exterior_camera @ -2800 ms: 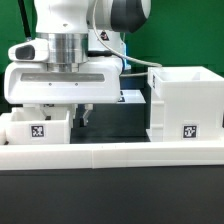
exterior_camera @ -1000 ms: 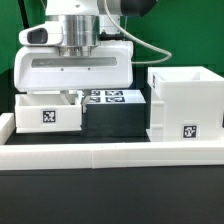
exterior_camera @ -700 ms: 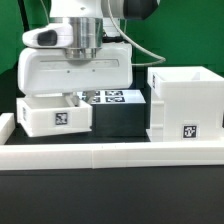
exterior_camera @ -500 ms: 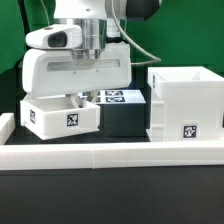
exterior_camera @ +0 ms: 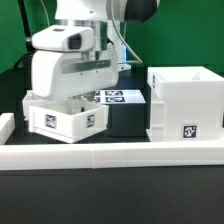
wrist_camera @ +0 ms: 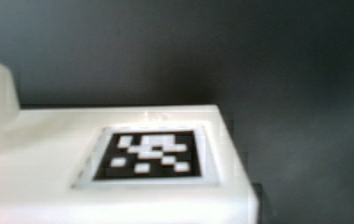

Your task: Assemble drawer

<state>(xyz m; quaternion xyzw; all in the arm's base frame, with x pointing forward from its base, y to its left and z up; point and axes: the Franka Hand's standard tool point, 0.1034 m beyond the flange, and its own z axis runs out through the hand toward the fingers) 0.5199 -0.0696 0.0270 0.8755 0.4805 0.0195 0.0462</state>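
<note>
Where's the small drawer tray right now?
In the exterior view the small tray is on the left, turned under the gripper, behind the low border wall, with the housing to its right and the marker board between them.

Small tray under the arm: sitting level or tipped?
Level, only turned. In the exterior view the small tray has slanting edges and one corner pointing toward the camera, while the housing stands square. Whether it is lifted clear: cannot tell.

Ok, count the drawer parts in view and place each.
2. A small tray, turned corner-forward under the arm at the exterior view's left; the large housing standing at the exterior view's right. A second tray may be hidden behind the arm.
</note>
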